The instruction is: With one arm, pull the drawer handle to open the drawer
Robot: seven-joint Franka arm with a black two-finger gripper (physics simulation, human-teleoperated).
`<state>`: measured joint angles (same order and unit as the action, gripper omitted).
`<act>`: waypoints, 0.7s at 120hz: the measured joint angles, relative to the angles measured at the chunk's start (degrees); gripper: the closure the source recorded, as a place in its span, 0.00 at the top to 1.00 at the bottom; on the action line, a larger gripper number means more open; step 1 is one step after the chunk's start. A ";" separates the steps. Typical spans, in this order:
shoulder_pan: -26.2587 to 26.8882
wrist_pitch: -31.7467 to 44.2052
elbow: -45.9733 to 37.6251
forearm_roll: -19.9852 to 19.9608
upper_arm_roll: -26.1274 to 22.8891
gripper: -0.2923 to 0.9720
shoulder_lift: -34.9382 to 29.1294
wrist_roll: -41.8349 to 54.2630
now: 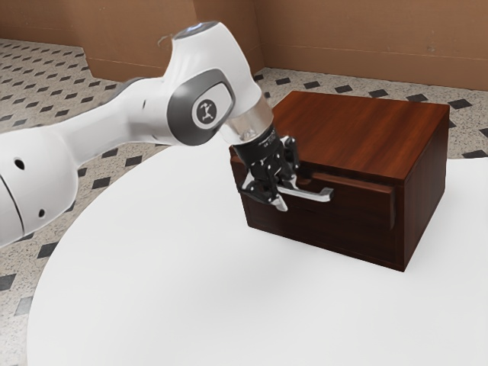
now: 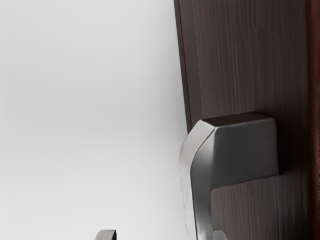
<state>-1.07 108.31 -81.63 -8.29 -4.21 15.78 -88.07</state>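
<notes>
A dark wooden cabinet stands on the round white table. Its drawer front faces the exterior view's lower left and carries a silver bar handle. My black gripper is at the end of the handle nearer the arm, its fingers straddling the bar. In the wrist view the handle with its mounting post rises off the drawer front. One fingertip stands well off the bar over the table. The gripper is open around the handle. The drawer front looks about flush with the cabinet.
The table extends wide and bare in front of the drawer toward the exterior view's lower left. Checkered floor tiles and brown walls lie beyond the table. My white arm reaches in from the exterior view's left.
</notes>
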 joint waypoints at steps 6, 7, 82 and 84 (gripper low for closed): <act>0.10 0.03 -1.02 0.03 0.01 0.29 -0.77 0.02; 0.14 0.06 -1.18 0.04 0.03 0.29 -0.92 0.02; 1.65 5.19 -21.47 -0.83 0.08 0.17 -16.14 -0.24; 1.88 5.29 -21.97 -0.93 0.30 0.17 -16.58 -0.26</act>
<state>0.81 113.60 -103.60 -9.21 -3.91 -0.79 -88.33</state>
